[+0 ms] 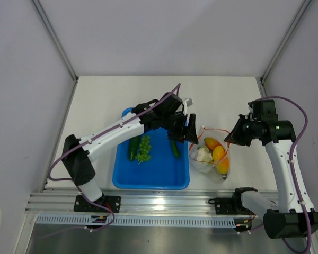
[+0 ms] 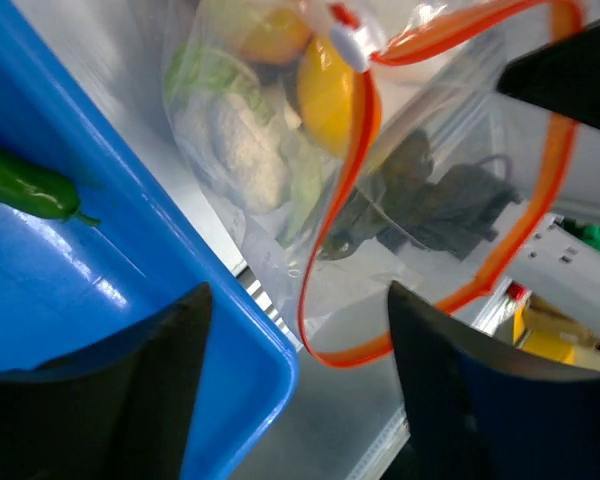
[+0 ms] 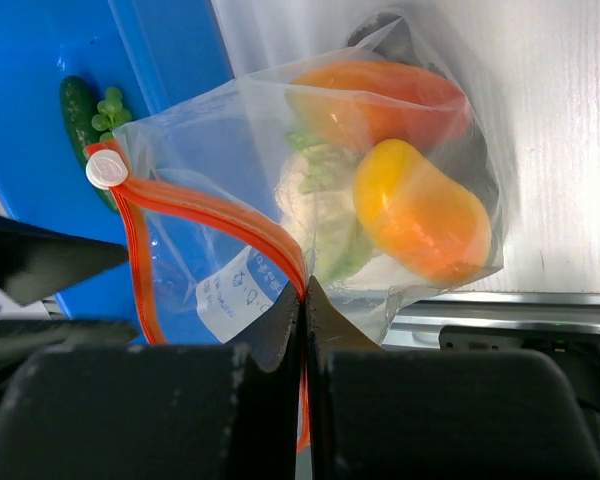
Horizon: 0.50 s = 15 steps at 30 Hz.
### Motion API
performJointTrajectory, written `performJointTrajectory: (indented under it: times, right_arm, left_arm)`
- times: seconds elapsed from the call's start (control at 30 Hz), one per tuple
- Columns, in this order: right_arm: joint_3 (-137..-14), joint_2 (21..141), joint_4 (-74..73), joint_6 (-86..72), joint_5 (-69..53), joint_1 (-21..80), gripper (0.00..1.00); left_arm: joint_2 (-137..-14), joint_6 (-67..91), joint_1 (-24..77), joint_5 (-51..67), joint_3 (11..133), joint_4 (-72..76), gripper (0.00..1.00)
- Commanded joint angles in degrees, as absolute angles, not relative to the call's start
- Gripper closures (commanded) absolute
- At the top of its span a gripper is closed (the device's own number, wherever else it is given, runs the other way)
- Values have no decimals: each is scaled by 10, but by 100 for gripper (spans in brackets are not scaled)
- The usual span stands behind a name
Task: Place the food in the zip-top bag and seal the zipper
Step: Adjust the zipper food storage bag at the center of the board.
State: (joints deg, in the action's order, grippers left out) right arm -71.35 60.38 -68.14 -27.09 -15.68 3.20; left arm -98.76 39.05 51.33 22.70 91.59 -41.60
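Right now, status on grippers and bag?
Right gripper shut on zipper. Left gripper open beside bag. Bag unsealed; cucumber, leafy bunch in tray.

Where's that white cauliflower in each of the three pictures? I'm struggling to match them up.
Top external: cauliflower in the bag, right of the blue tray.
Left wrist: cauliflower upper left of centre, inside the bag.
Right wrist: cauliflower centre, left of the yellow fruit.
Shared landmark: the blue tray, beside the bag everywhere.
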Motion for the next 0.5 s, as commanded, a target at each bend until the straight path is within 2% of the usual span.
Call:
performJointTrajectory:
  times: [0.0, 0.17, 0.37, 0.47]
  right_arm:
    - [-721, 594, -668, -264, -155, 34, 100]
    - [-715, 591, -668, -262, -153, 34, 100]
    - [-720, 597, -667, -259, -152, 34, 100]
    - [-722, 603, -664, -258, -156, 34, 100]
  left_arm:
    - [-917, 377, 503, 175, 914, -402, 25]
    - [-874, 377, 473, 123, 898, -409, 1]
    - [-881, 377, 416, 111, 864, -458, 1]
    - [-898, 383, 397, 128, 840, -460, 4]
